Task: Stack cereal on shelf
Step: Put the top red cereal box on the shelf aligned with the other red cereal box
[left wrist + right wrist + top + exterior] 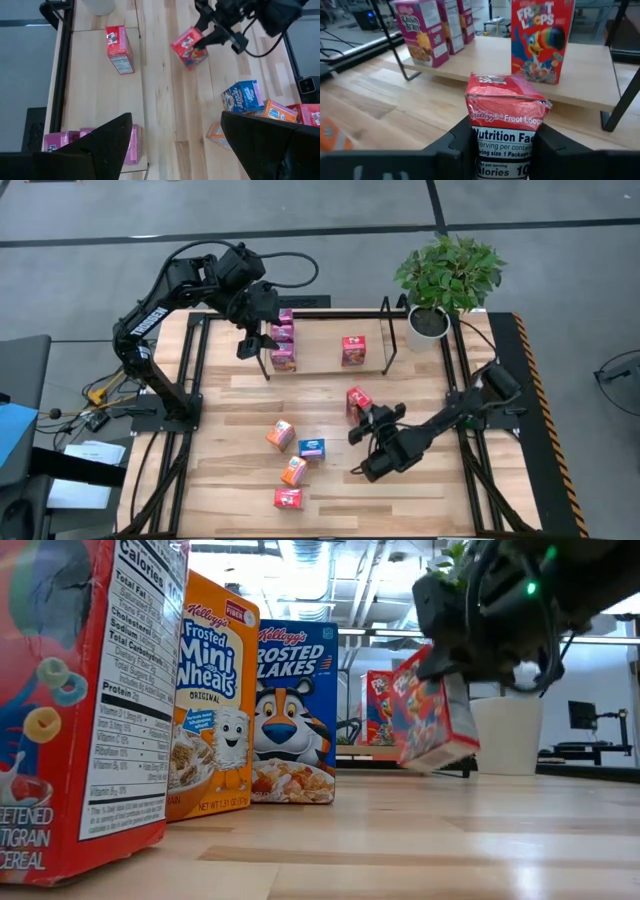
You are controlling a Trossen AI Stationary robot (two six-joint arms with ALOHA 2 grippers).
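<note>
Three pink cereal boxes (pixel 283 345) and a red box (pixel 353 350) stand on the wooden board of the black-rod shelf (pixel 388 330). My left gripper (pixel 257 341) hovers open above the shelf's left end, next to the pink boxes (pixel 131 146), touching nothing. My right gripper (pixel 370 418) is shut on a red Froot Loops box (pixel 358 402) over the middle of the table, in front of the shelf. Two orange boxes (pixel 281 435) (pixel 293 471), a blue one (pixel 312 448) and a red one (pixel 288 498) rest on the table near its front. My right gripper (pixel 505 152) pinches the red Froot Loops box (pixel 506 112) between its two fingers, one on each broad face, with the nutrition side panel (pixel 504 145) facing back between them. The fingers reach toward the table's far edge. The box (pixel 435 710) is tilted and lifted clear of the table.
A potted plant (pixel 445 280) stands at the table's far right corner, beside the shelf's right end. A thick black frame (pixel 470 450) edges the table. Bare wood lies between the shelf and the loose boxes, and on the shelf board between the pink boxes and the red box (pixel 540 37).
</note>
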